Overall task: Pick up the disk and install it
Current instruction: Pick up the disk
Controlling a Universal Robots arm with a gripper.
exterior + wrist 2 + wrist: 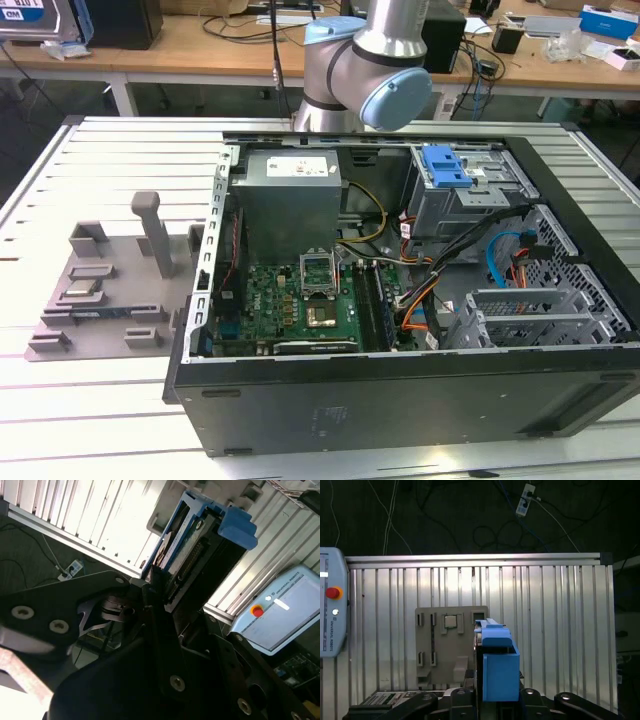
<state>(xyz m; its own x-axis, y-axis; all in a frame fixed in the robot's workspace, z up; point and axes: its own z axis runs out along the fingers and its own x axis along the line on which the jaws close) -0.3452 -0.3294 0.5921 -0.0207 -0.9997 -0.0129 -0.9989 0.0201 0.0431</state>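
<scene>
The disk [497, 666] is a silver drive in a bright blue carrier. It is seen edge-on in both wrist views, held high above the slatted metal table [560, 630]. My gripper [495, 702] is shut on the disk [192, 550], and its black fingers [155, 587] clamp the end nearest the camera. In the exterior view the arm [370, 70] rises behind the open computer case [400, 300] and leaves the picture at the top.
A grey fixture tray [110, 290] carrying a small silver chip [80, 293] lies on the table at the exterior view's left; I see the tray [437, 645] far below the disk. Inside the case are a drive cage with a blue latch [445, 165], the motherboard [300, 300] and cables. A teach pendant [285, 610] lies at the table's edge.
</scene>
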